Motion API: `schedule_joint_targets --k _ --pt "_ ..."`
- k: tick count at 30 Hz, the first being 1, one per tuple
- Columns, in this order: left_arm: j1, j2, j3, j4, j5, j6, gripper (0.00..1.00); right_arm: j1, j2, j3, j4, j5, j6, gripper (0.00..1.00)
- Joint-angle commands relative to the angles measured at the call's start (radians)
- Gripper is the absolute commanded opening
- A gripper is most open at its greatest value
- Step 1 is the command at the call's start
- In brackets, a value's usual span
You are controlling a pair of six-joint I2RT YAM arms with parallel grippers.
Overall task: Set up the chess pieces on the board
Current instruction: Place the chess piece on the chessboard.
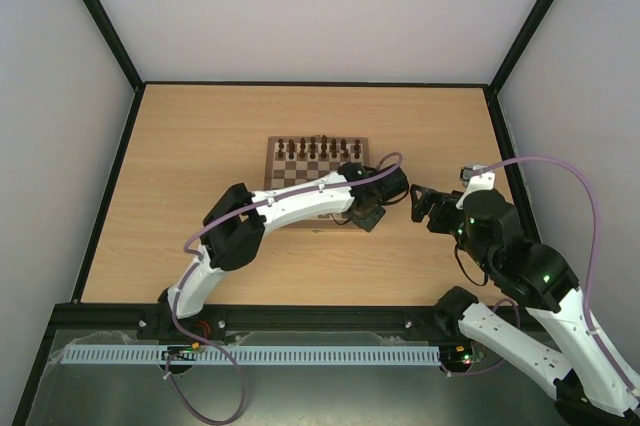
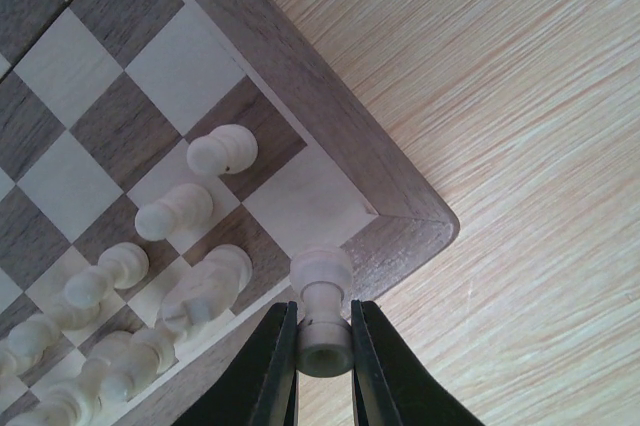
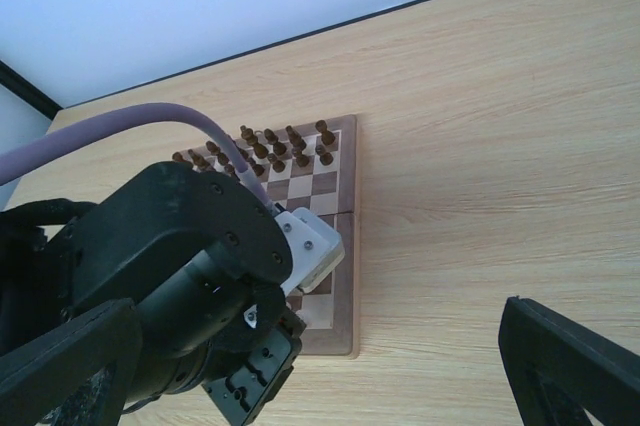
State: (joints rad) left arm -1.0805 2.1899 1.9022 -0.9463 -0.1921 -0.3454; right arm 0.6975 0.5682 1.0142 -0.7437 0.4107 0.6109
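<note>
From the top camera, my left arm reaches out from its base, elbow bent, with the forearm lying along the near edge of the board [image 1: 290, 174]. The left gripper [image 1: 365, 214] sits at the board's near right corner. The right arm rises from the lower right and folds back, and the right gripper [image 1: 425, 204] points left over bare desk [image 1: 200, 146], just beside the left one. Dark pieces [image 1: 318, 149] line the far rows.

On the left wrist camera, the jaws are narrow, pinching one pale piece [image 2: 322, 281] by its top, with its base over the board's corner border. More pale pieces [image 2: 175, 211] stand on the squares to the left.

On the right wrist camera, the jaws are spread wide and hold nothing. The left arm's wrist and the board are ahead.
</note>
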Motion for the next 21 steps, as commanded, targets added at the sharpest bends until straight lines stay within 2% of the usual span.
schedule_joint_targets --k 1,21 --pt "0.018 0.024 0.050 -0.040 -0.014 0.028 0.14 -0.003 -0.004 0.000 -0.034 0.006 -0.003 0.99" --pt "0.033 0.075 0.070 -0.032 0.019 0.059 0.15 -0.003 -0.005 -0.009 -0.029 0.004 -0.013 0.99"
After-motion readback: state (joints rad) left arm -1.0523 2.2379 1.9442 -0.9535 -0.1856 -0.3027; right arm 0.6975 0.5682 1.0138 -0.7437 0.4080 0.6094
